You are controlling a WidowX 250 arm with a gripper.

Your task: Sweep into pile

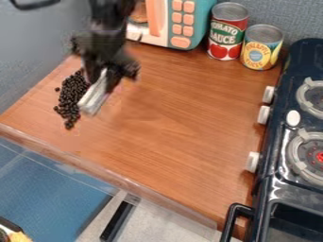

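The dark beans (72, 94) are gathered in a loose, elongated pile on the wooden counter (170, 118), with one or two strays set just off its left side and a narrow tail of beans drawn out at its near end. The bean pile is flanked on the right by the black gripper (104, 71), which is hung over the counter from the top edge of the view. The jaws are closed on a pale, elongated tool (95, 98), which is held at a slant, its lower end pointed down and to the left, at the right margin of the bean pile; whether any beans are touched by it cannot be told. The teal toy microwave (197, 23), fitted with salmon buttons and a salmon handle, is placed beyond the bean pile and to its right. Farther right of the pile, a red tomato can (227, 30) and a yellow-and-blue can (261, 47) are stood upright beside each other. The dark toy stove (277, 151) is set well apart from the bean pile, on its right, with pale knobs mounted along the side turned toward the beans and grey burner grates (309, 156) fixed on top. A black oven handle (233, 220) is seen nearer than the pile, far to its right.
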